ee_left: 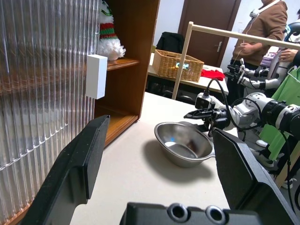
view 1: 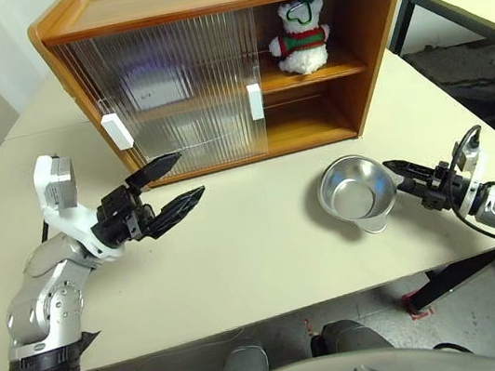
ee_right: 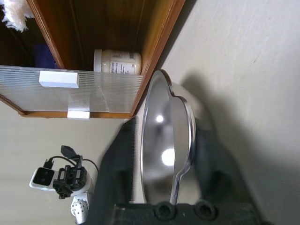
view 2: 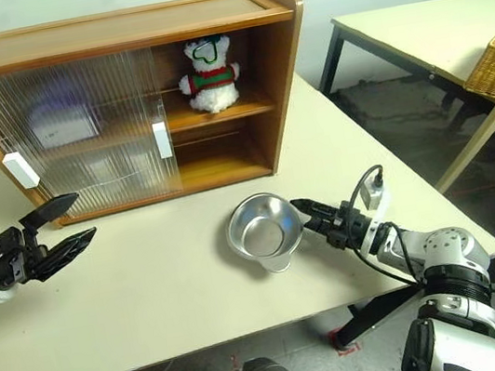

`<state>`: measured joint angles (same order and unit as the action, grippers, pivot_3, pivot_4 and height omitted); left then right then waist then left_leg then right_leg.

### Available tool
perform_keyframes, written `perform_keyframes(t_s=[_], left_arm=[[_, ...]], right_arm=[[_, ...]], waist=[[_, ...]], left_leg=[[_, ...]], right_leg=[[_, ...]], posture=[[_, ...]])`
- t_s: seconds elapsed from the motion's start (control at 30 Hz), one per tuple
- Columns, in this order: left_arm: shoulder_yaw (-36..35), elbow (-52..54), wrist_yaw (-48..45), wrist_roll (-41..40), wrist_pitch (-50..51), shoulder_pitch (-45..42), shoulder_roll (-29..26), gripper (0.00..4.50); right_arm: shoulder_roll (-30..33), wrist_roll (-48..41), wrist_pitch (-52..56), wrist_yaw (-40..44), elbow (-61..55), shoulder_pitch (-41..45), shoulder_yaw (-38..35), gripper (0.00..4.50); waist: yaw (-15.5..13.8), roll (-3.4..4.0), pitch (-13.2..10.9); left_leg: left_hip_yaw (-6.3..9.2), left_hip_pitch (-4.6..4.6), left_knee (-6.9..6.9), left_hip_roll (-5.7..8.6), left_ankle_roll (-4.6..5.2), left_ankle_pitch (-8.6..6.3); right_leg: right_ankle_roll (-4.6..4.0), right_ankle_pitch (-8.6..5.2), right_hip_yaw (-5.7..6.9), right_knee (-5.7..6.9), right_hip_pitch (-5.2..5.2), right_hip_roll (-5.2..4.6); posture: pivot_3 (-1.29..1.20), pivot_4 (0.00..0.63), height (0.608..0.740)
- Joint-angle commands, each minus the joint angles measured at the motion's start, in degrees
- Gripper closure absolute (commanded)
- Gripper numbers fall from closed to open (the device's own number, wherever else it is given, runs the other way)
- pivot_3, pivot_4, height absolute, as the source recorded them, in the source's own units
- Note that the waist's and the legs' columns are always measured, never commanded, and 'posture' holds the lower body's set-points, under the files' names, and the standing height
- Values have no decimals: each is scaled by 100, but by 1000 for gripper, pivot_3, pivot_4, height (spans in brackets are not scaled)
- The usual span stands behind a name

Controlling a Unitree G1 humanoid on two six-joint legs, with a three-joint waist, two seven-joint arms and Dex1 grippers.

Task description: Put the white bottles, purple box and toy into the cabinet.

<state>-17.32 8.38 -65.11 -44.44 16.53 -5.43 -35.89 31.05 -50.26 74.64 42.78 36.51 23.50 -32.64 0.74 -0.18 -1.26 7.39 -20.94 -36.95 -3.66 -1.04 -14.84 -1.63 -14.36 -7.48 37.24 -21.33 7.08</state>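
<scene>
So the right gripper [view 2: 301,211] is right at the near rim of the steel bowl [view 1: 354,189], fingers straddling the rim edge, one inside and one outside, in the right wrist view. Looks like it's pinching the rim. The bowl is held tipped above the table [view 1: 267,248], its open mouth facing up and toward the cabinet [view 1: 238,65], which lies ahead of that hand and off to its left.

The left gripper [view 1: 172,186] hangs empty with its jaws wide apart, just in front of the ribbed sliding doors [view 1: 176,93]. It's the arm nearer the covered half.

Farther back, past the bowl: the toy [view 1: 301,36] is already standing on the upper shelf in the open right bay. A white bottle [ee_right: 117,62] stands upright on the lower shelf, half behind the door edge. There's a purplish smudge behind the ribbed panel up top, maybe the purple box, can't say for sure.

My guess: the task items are basically in.
</scene>
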Motion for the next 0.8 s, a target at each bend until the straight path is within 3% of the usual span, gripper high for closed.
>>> perform_keyframes(t_s=[0.03,0.1,0.13,0.53,0.8], left_arm=[[-7,26,-11,25,11,-46,-45,0],[-11,32,-11,24,6,-35,-42,0],[-11,27,-11,26,3,-37,-40,0],[-4,-37,-29,52,-30,-73,-34,0],[-28,-34,-50,54,-15,-89,-95,0]], right_arm=[[55,113,-107,-1,68,77,76,3665],[67,134,-132,4,94,96,68,4425],[77,148,-147,14,116,114,68,4469],[46,45,-97,-3,387,439,-133,4469],[-417,-314,-122,-395,598,1039,-681,4469]], waist=[[0,0,0],[0,0,0],[2,0,1],[4,0,1],[10,2,2]], left_leg=[[0,0,0,0,0,0],[0,0,0,0,0,0],[0,1,0,0,0,0],[3,2,-24,4,1,0],[6,1,-21,1,1,0]], right_leg=[[0,0,0,0,0,0],[3,2,0,0,0,0],[3,2,0,0,0,0],[1,3,-2,0,12,-5],[0,3,-2,0,7,-6]], posture=[[-10,38,740],[-10,38,740],[-10,37,740],[-12,34,740],[-10,28,740]])
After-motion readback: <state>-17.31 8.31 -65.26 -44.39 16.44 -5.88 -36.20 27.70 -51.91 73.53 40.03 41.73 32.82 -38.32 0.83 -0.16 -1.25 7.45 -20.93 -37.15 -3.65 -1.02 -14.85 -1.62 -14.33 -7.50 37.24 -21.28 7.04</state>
